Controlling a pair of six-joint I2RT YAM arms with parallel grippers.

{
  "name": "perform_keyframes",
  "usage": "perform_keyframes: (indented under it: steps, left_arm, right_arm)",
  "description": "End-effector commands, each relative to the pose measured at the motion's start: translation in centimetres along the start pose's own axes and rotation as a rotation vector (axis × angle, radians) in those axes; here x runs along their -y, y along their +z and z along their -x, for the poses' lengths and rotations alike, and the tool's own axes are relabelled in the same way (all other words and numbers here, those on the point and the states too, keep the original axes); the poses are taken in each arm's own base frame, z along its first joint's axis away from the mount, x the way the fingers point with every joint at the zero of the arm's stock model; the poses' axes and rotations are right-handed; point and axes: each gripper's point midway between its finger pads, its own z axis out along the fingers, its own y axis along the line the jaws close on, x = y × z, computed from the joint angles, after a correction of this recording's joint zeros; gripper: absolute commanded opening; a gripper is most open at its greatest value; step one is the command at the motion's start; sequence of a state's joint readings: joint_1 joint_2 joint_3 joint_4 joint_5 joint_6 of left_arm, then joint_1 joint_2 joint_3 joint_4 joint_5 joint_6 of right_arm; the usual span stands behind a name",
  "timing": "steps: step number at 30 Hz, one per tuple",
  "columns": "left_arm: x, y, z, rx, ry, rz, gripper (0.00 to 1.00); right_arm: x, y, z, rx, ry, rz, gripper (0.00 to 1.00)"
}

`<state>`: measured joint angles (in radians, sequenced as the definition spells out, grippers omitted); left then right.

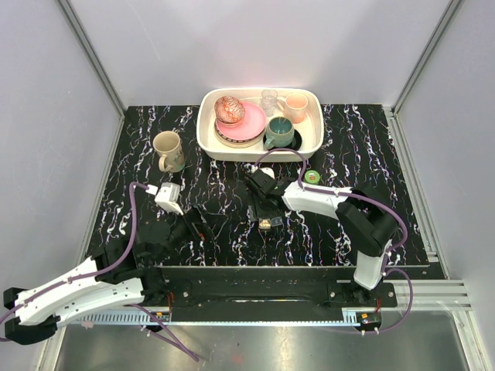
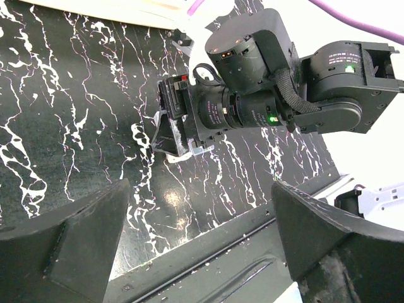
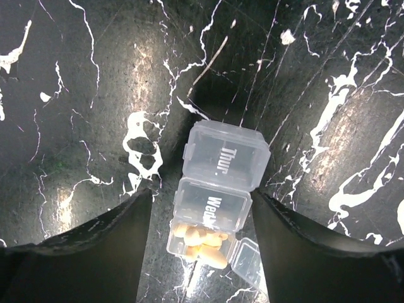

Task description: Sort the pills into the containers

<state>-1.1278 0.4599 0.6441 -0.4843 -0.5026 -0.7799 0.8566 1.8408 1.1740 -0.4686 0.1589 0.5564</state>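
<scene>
The containers (image 3: 221, 183) are a strip of three clear compartments lying on the black marbled table. The "Thur." and "Wed." lids are shut. The nearest compartment is open, with its lid (image 3: 248, 262) flipped aside, and holds the yellow-orange pills (image 3: 202, 243). My right gripper (image 3: 201, 196) is open, hovering over the strip with one finger on each side and touching nothing. In the top view the strip (image 1: 268, 223) lies just below the right gripper (image 1: 260, 209). My left gripper (image 2: 202, 211) is open and empty near the table's front edge, left of the strip (image 1: 199, 228).
A small green bottle (image 1: 312, 177) stands right of the right wrist. A beige mug (image 1: 168, 151) stands at the back left. A white basin (image 1: 207, 133) at the back holds plates, cups and a glass. The right wrist (image 2: 252, 95) takes up the upper right of the left wrist view.
</scene>
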Motion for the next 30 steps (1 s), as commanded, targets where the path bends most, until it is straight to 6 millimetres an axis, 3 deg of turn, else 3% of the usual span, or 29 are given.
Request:
perform_keyframes:
  steps: [1,6,21,30]
  left_arm:
    - [-0.1,0.0,0.5,0.032,-0.018,0.004,0.99]
    - [-0.2,0.0,0.4,0.032,-0.020,0.006,0.99]
    - [-0.4,0.0,0.1,0.026,-0.025,0.004,0.99]
    - [-0.5,0.0,0.3,0.033,-0.024,0.007,0.99]
  right_arm:
    - [-0.2,0.2,-0.1,0.001,-0.001,0.013,0.68]
    - [0.2,0.7,-0.5,-0.011,-0.010,-0.003,0.63]
    - [0.0,1.4,1.2,0.030,-0.117,-0.008,0.67]
    - [0.3,2.2,2.1,0.014,-0.023,-0.017,0.68]
